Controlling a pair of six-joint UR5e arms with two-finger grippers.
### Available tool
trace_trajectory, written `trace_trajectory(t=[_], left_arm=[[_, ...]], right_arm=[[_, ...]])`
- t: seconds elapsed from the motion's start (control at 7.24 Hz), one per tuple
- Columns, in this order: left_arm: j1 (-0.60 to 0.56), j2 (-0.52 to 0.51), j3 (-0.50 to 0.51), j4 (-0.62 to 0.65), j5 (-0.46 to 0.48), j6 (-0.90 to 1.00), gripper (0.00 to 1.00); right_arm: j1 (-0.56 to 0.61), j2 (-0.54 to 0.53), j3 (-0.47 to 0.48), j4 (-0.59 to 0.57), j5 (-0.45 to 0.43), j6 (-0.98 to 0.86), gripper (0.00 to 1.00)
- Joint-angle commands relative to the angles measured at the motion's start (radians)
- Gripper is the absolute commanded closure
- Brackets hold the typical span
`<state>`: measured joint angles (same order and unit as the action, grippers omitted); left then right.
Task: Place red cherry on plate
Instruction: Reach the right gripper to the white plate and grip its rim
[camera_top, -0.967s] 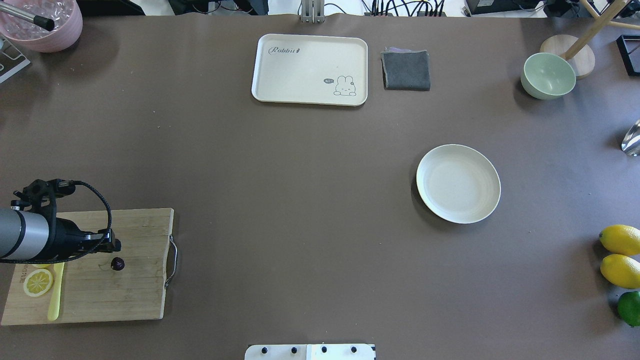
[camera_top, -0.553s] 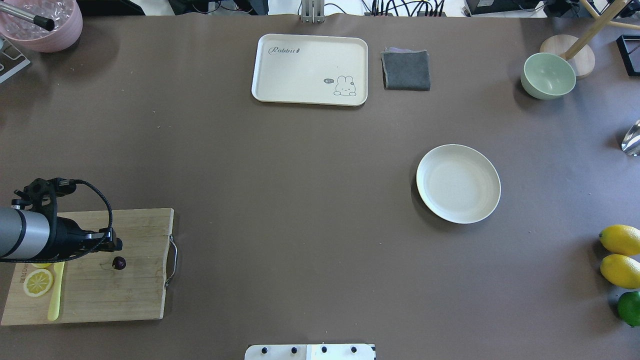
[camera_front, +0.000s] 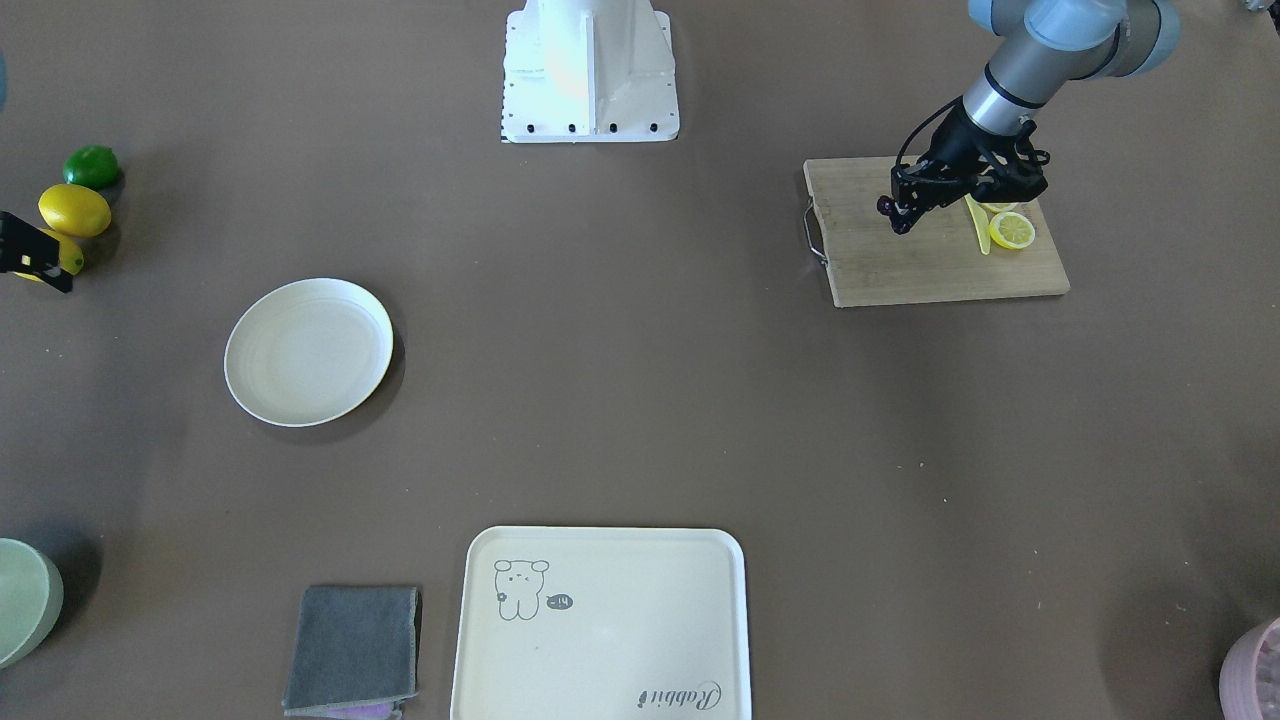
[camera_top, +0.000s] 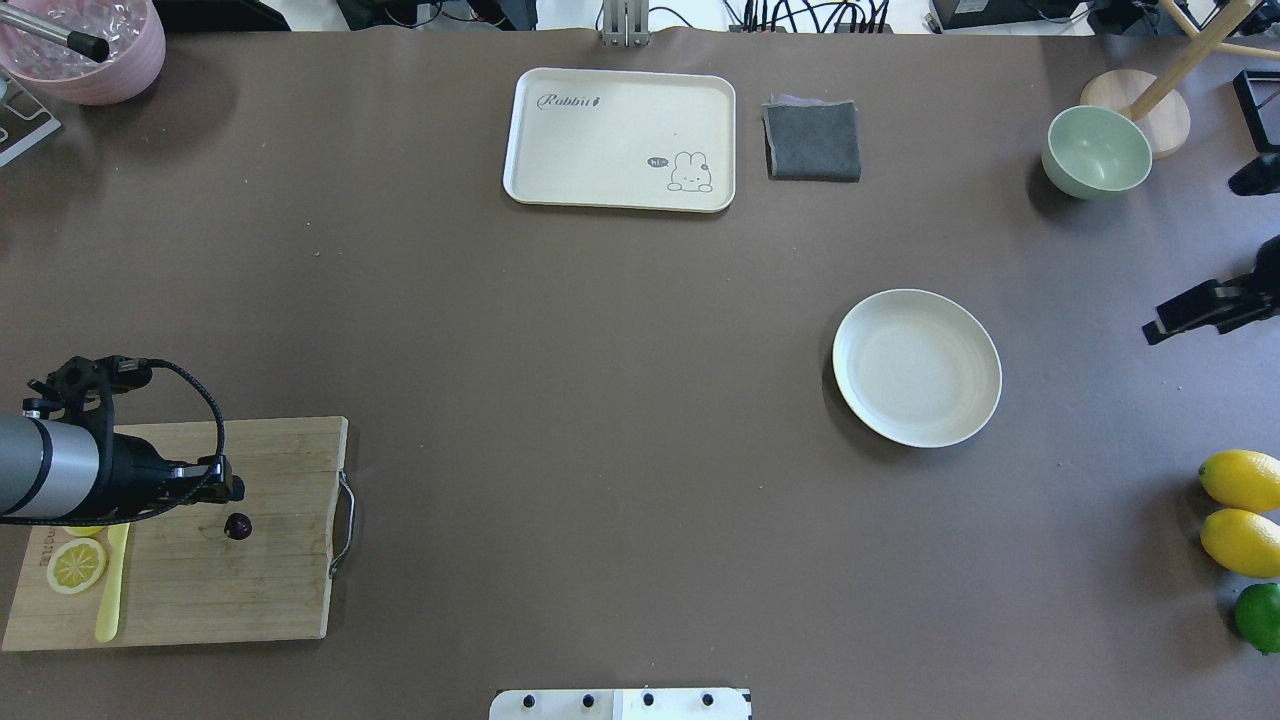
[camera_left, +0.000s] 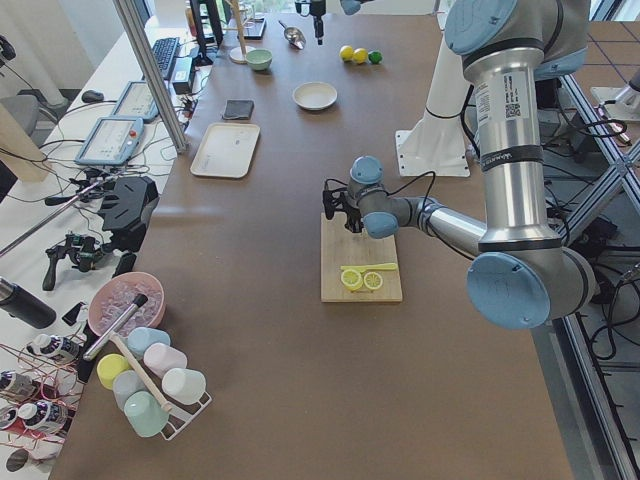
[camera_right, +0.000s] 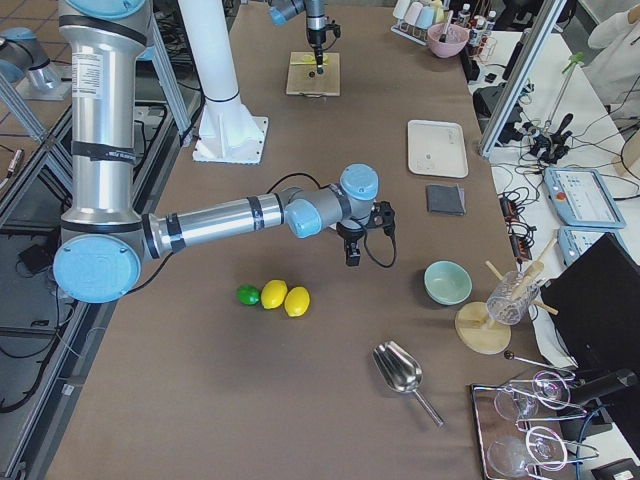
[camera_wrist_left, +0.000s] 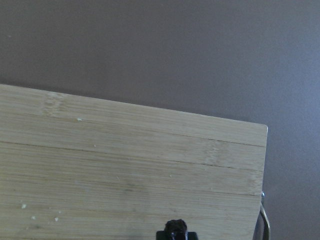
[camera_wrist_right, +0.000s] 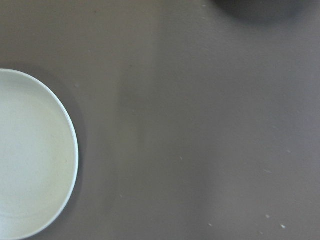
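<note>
The red cherry is held in my left gripper above the wooden cutting board at the near left of the table, its thin stem trailing left. My left gripper hangs right over it, fingertips beside the fruit; in the front-facing view the cherry sits against the fingertips. The jaws are nearly shut, closed on the cherry. The round cream plate sits empty far off on the right half. My right gripper hovers past the plate's right side, its state unclear. The right wrist view shows the plate's edge.
A lemon slice and a yellow plastic knife share the board. A cream rabbit tray and grey cloth lie at the back. A green bowl, two lemons and a lime line the right side.
My right gripper has come into the overhead view at the right edge, covering the metal scoop there. The cherry shifted very slightly right; the left gripper barely moved.
</note>
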<state>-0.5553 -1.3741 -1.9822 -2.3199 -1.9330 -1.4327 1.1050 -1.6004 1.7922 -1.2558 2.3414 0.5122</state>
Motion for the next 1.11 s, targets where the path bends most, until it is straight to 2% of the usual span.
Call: trace_trajectory(t=[0.0,0.28,0.41,0.55,0.69,0.83,0.97], left_arm=[[-0.002,0.001,0.0,0.0,0.002,0.0,0.93],[-0.002,0.004,0.0,0.0,0.003,0.0,0.93],[0.0,0.006,0.0,0.0,0.003,0.0,0.93],[0.0,0.003,0.002,0.0,0.003,0.0,0.93],[0.0,0.001,0.005,0.0,0.005,0.0,0.93],[0.0,0.001,0.005,0.0,0.005,0.0,0.93],[0.0,0.0,0.006,0.0,0.005,0.0,0.93]], right_arm=[[-0.155,0.08,-0.132,0.202,-0.054,0.233,0.13],[-0.186,0.123,-0.172,0.207,-0.06,0.241,0.22],[-0.191,0.172,-0.225,0.207,-0.06,0.244,0.22],[-0.192,0.174,-0.229,0.207,-0.06,0.244,0.34],[-0.195,0.174,-0.223,0.207,-0.059,0.267,0.69],[-0.211,0.178,-0.22,0.207,-0.059,0.291,0.89],[-0.214,0.181,-0.215,0.208,-0.057,0.292,1.0]])
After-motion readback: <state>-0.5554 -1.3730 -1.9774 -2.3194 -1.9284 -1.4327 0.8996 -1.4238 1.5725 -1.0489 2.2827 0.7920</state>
